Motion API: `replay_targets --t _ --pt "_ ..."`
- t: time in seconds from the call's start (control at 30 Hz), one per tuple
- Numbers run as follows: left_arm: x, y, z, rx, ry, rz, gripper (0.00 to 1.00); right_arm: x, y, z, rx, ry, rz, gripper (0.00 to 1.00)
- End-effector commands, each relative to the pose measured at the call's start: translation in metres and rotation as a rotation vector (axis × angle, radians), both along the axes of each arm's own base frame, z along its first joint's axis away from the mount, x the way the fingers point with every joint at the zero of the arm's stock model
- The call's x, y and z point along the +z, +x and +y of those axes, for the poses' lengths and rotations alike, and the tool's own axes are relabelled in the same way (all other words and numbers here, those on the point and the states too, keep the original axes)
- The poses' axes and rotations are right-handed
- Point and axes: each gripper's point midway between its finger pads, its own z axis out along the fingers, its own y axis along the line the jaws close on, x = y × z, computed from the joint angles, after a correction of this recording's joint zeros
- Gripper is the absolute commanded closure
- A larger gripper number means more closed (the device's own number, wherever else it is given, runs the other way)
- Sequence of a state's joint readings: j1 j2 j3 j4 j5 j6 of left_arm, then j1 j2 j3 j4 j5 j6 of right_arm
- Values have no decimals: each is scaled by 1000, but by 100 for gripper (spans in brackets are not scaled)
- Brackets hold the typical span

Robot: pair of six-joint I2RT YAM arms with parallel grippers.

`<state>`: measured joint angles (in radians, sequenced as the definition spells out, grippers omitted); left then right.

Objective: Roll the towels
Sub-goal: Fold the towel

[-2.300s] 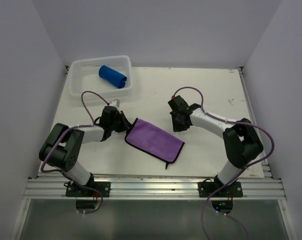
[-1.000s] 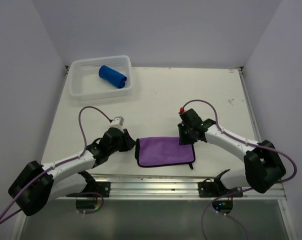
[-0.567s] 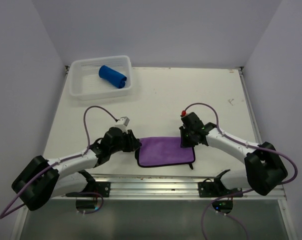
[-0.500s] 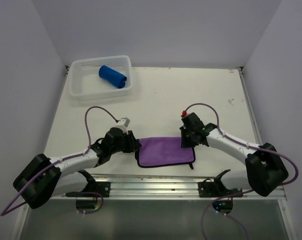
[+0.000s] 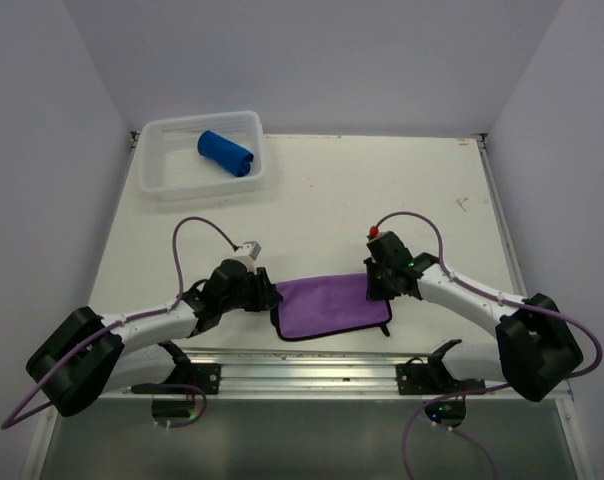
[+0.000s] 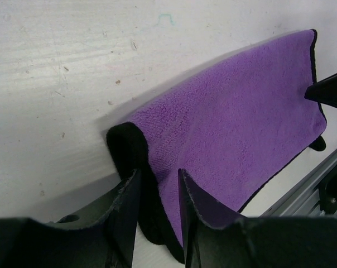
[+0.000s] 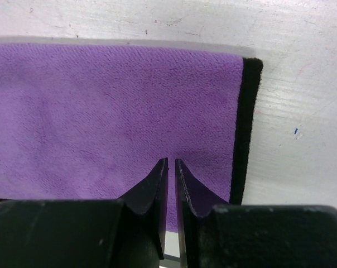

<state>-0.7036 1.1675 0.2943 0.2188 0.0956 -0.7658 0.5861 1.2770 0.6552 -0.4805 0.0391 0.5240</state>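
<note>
The light purple towel [image 5: 327, 305] with a dark hem lies flat near the table's front edge. My left gripper [image 5: 269, 295] is at its left edge. In the left wrist view the gripper [image 6: 158, 173] is part open at that hem, and the purple towel [image 6: 241, 111] curls up off the table there. My right gripper [image 5: 379, 288] is over the towel's right part. In the right wrist view the right gripper [image 7: 171, 162] is shut to a hairline gap, tips on the purple towel [image 7: 101, 111], no cloth seen pinched. The blue towel [image 5: 225, 153] lies rolled in the basket.
The white mesh basket [image 5: 152, 130] stands at the back left corner. A metal rail [image 5: 312, 375] runs along the near edge just in front of the towel, also visible as the rail [image 6: 302, 190] in the left wrist view. Walls close in both sides.
The towel went from diagonal to square with the front edge. In the last second the left gripper slid right onto the left hem. The right gripper moved nearer and narrowed its jaws.
</note>
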Motion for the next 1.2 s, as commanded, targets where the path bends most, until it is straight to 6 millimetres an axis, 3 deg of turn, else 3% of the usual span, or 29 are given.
replay_targets --t 0.0,0.33,0.67,0.9,1.17 --pt "10 5 -1 4 4 -43 62 3 8 1 -21 7 -34 86" --pt "-4 -5 5 12 24 -1 61 -2 7 1 -21 3 -22 86" --pt "-2 -2 9 28 65 -12 61 -6 6 1 -21 1 -14 86" --pt "6 0 10 43 51 -25 60 -12 5 1 -22 -1 -1 85" --pt "28 3 7 43 14 -66 55 -16 5 2 -18 -8 9 85"
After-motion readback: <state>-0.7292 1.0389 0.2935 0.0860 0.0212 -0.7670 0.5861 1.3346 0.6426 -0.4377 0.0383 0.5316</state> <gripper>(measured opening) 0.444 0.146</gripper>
